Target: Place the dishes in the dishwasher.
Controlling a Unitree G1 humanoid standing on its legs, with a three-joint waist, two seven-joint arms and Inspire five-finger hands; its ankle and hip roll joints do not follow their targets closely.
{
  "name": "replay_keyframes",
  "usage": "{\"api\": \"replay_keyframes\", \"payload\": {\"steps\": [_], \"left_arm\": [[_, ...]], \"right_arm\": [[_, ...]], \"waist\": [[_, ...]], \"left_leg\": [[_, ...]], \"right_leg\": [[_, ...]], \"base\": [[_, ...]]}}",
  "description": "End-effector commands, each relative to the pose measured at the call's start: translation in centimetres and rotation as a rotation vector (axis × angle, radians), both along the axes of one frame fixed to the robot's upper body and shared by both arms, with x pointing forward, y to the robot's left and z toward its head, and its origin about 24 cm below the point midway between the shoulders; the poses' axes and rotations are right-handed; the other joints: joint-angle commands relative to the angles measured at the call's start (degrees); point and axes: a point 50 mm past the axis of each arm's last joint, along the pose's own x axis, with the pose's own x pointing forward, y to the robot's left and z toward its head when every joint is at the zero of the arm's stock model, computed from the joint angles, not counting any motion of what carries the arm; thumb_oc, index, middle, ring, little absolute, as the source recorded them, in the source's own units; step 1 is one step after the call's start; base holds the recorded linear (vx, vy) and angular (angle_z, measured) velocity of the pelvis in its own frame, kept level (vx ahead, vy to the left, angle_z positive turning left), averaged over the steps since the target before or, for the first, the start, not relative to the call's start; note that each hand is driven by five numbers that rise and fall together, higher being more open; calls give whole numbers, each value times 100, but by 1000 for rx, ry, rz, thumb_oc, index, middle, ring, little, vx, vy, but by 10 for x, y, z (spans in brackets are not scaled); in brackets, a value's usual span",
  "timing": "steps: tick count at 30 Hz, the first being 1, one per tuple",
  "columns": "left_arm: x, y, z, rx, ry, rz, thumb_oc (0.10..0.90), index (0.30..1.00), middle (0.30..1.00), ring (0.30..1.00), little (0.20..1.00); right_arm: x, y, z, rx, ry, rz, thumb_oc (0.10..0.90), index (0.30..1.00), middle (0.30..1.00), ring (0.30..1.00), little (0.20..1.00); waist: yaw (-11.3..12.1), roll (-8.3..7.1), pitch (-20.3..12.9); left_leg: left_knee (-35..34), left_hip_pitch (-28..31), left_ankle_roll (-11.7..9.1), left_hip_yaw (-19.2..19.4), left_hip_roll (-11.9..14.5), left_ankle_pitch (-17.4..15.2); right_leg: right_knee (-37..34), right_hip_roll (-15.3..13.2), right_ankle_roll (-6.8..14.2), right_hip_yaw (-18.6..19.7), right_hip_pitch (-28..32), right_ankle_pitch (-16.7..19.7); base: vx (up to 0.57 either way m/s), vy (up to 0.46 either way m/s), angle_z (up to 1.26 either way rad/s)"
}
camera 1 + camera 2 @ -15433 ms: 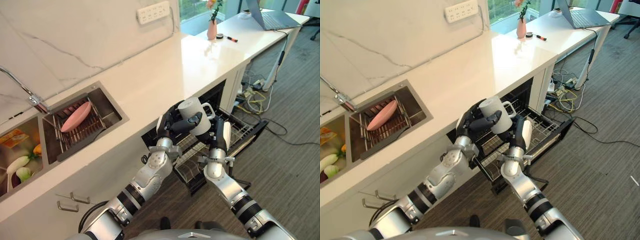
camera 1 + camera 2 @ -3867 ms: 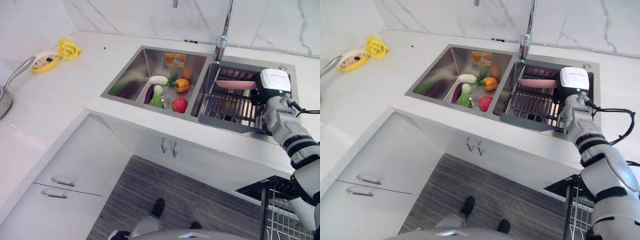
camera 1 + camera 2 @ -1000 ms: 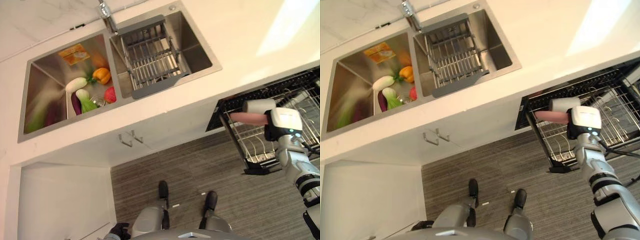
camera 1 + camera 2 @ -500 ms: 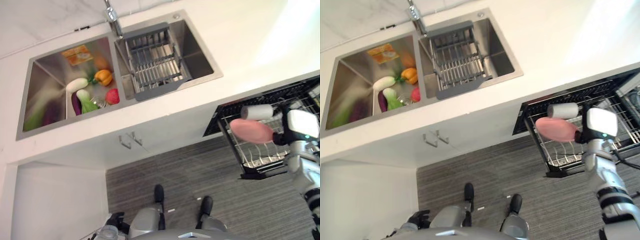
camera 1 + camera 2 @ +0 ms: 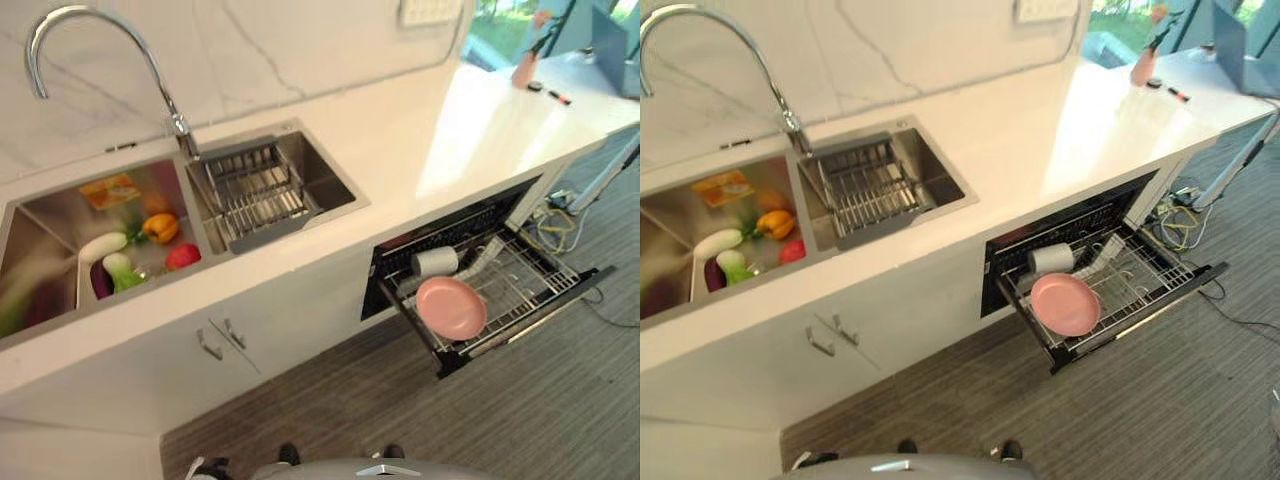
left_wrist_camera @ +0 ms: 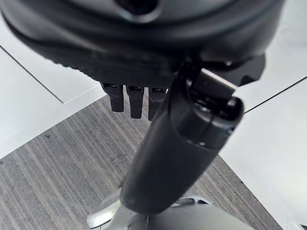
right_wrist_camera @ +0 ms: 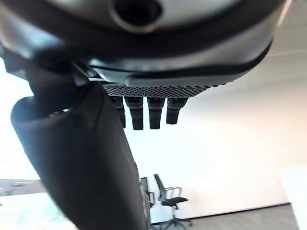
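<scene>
A pink plate [image 5: 451,307] lies in the pulled-out dishwasher rack [image 5: 530,275], near its front left corner. A white mug [image 5: 435,262] lies on its side just behind the plate, at the dishwasher's mouth. Nothing touches either dish. My left hand [image 6: 182,139] hangs over the striped floor beside white cabinet fronts, its fingers relaxed and its thumb standing out, holding nothing. My right hand [image 7: 81,158] shows against a pale wall and far office chairs, open and empty as well.
An empty metal drying rack [image 5: 255,190] sits in the right sink basin under the tall faucet [image 5: 100,50]. Vegetables [image 5: 120,260] lie in the left basin. The white counter [image 5: 480,120] runs right to a pink vase [image 5: 524,66]. Cables lie on the floor at the far right.
Half a second ago my right hand held the pink plate above the rack. The plate now lies in the rack and the hand has left it. The head camera has swung up.
</scene>
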Motion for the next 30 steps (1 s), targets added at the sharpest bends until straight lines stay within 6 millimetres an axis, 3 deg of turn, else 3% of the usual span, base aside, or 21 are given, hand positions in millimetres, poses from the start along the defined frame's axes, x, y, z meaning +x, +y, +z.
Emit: {"api": "replay_keyframes", "payload": {"steps": [1, 2, 3, 5, 7, 9, 10, 12, 13, 16, 17, 18, 20, 22, 23, 27, 30], "left_arm": [[12, -9, -1, -15, -21, 31, 800, 900, 900, 900, 900], [11, -13, -2, -25, -22, 42, 800, 900, 900, 900, 900], [9, -17, -3, -36, -21, 60, 800, 900, 900, 900, 900], [6, -17, -3, -39, -15, 72, 800, 900, 900, 900, 900], [6, -17, -3, -38, -16, 73, 800, 900, 900, 900, 900], [2, -18, -4, -40, -12, 83, 800, 900, 900, 900, 900], [-1, -17, -4, -41, -5, 84, 800, 900, 900, 900, 900], [-5, -15, -4, -36, 3, 96, 800, 900, 900, 900, 900], [-5, -15, -4, -36, 3, 96, 800, 900, 900, 900, 900], [-7, -10, -3, -22, -3, 103, 800, 900, 900, 900, 900], [-8, -7, -3, -18, -9, 111, 800, 900, 900, 900, 900], [-8, -7, -2, -18, -10, 111, 800, 900, 900, 900, 900], [-1, -5, -1, -25, -47, 112, 800, 900, 900, 900, 900], [6, -8, 0, -43, -82, 95, 800, 900, 900, 900, 900], [6, -8, 0, -43, -82, 95, 800, 900, 900, 900, 900], [20, -18, 2, -80, -151, 30, 800, 900, 900, 900, 900], [19, -19, 2, -91, -160, 16, 800, 900, 900, 900, 900]], "right_arm": [[13, -9, 33, -96, -146, -38, 400, 300, 300, 300, 300], [-21, -11, -10, 31, -100, -170, 400, 300, 300, 300, 300], [-40, -3, -45, 143, -45, -233, 400, 300, 300, 300, 300], [-43, 11, -73, 243, 7, -224, 400, 300, 300, 300, 300], [-43, 12, -73, 244, 6, -223, 400, 300, 300, 300, 300], [-16, 43, -112, 423, 13, -135, 400, 300, 300, 300, 300], [-6, 53, -119, 467, 23, -93, 400, 300, 300, 300, 300], [16, 68, -128, 525, 37, -5, 400, 300, 300, 300, 300], [16, 68, -128, 525, 37, -5, 400, 300, 300, 300, 300], [51, 91, -136, 580, 108, 135, 400, 300, 300, 300, 300], [72, 100, -134, 582, 139, 208, 400, 300, 300, 300, 300], [72, 100, -134, 582, 138, 209, 400, 300, 300, 300, 300], [105, 105, -122, 585, 119, 257, 400, 300, 300, 300, 300], [123, 100, -107, 567, 86, 258, 400, 300, 300, 300, 300], [123, 100, -107, 567, 86, 258, 400, 300, 300, 300, 300], [162, 86, -58, 471, -5, 293, 400, 300, 300, 300, 300], [192, 88, -15, 350, -42, 391, 400, 300, 300, 300, 300]], "waist": [[56, -156, -21], [-10, -137, -18], [-43, -101, 0], [-54, -66, 21], [-62, -83, 13], [12, 9, 115], [57, 31, 127], [140, 78, 165], [140, 78, 165], [346, 143, 236], [477, 193, 278], [461, 187, 263], [731, 336, 434], [923, 513, 581], [923, 513, 581], [1282, 901, 744], [1495, 1044, 790]], "left_leg": [[31, 165, 215, -221, -85, -753], [26, 176, 207, -226, -69, -756], [22, 186, 209, -232, -70, -768], [22, 192, 205, -253, -69, -789], [22, 162, 206, -253, -79, -755], [22, 104, 190, -353, -96, -715], [22, 83, 183, -386, -108, -698], [22, 33, 160, -458, -135, -655], [22, 33, 160, -458, -135, -655], [22, -114, 109, -641, -179, -555], [22, -222, 84, -782, -228, -499], [22, -254, 88, -793, -238, -480], [82, -580, 59, -1029, -334, -385], [136, -885, 28, -1183, -424, -284], [136, -885, 28, -1183, -424, -284], [166, -1286, -153, -1432, -522, -165], [137, -1388, -211, -1483, -553, -47]], "right_leg": [[141, -21, 326, -16, -267, -168], [144, -13, 314, -23, -249, -190], [134, -10, 322, -30, -247, -194], [130, 1, 320, -36, -222, -230], [123, -9, 314, -36, -247, -205], [130, -27, 290, -100, -228, -247], [125, -37, 284, -145, -218, -252], [112, -57, 271, -266, -186, -268], [112, -57, 271, -266, -186, -268], [106, -103, 243, -521, -176, -272], [102, -134, 230, -693, -176, -275], [99, -142, 230, -704, -200, -262], [104, -246, 218, -1007, -277, -254], [108, -343, 205, -1254, -367, -238], [108, -343, 205, -1254, -367, -238], [141, -421, 189, -1657, -433, -398], [184, -453, 187, -1879, -416, -435]], "base": [[-3, -21, -4], [22, -39, -2], [38, -51, -6], [25, -29, -3], [-7, -15, -8], [2, -32, -13], [0, 0, 0], [6, -13, 11], [-3, -11, 33], [-6, -33, 58], [3, -33, 67], [-9, -26, 61], [-81, -24, 89], [-108, -10, 69], [-101, 11, 85], [-53, -22, 84], [-33, -1, 59]]}}
